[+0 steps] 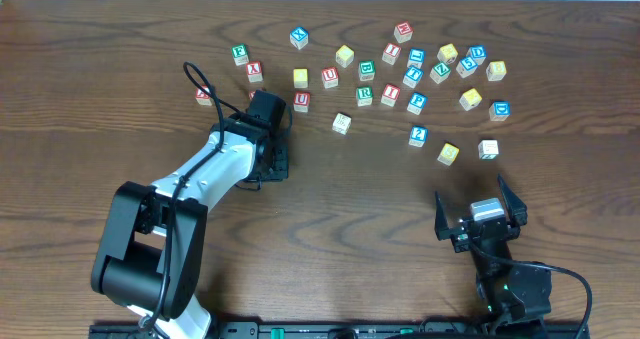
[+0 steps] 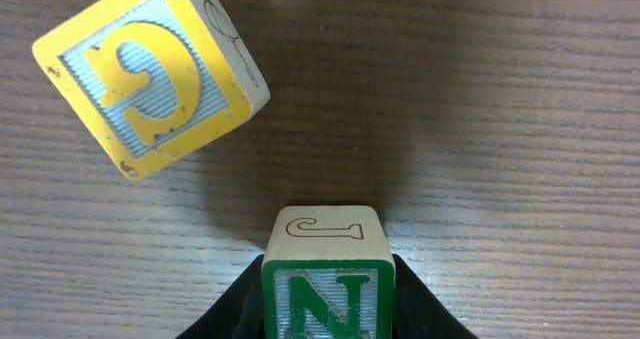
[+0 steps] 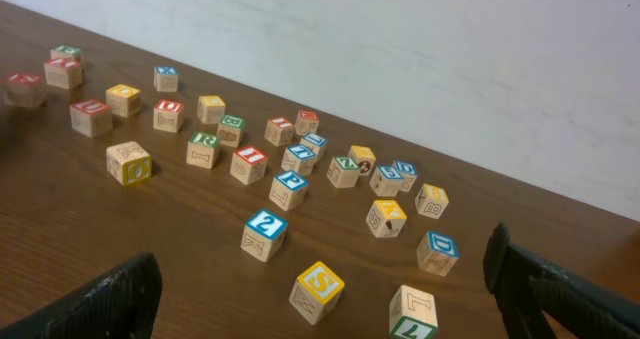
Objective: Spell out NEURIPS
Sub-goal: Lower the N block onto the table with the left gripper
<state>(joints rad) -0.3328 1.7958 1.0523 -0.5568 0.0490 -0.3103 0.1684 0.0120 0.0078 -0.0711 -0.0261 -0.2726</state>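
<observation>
left wrist, left jaws clamped on n cube [image 2: 325, 279], yellow cube on table ahead, right jaws spread empty

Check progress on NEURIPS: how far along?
Done: nothing; no lettered row is laid out on the table. In hand: left end effector grips the green N cube. Right end effector is open and empty. Remaining: placing N and fetching six more letters from the scattered cubes at the far side.

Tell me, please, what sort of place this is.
Probably a robot test bench indoors: a left arm and a right arm at a dark wooden table, lettered wooden cubes scattered on it, a plain white wall behind.
</observation>
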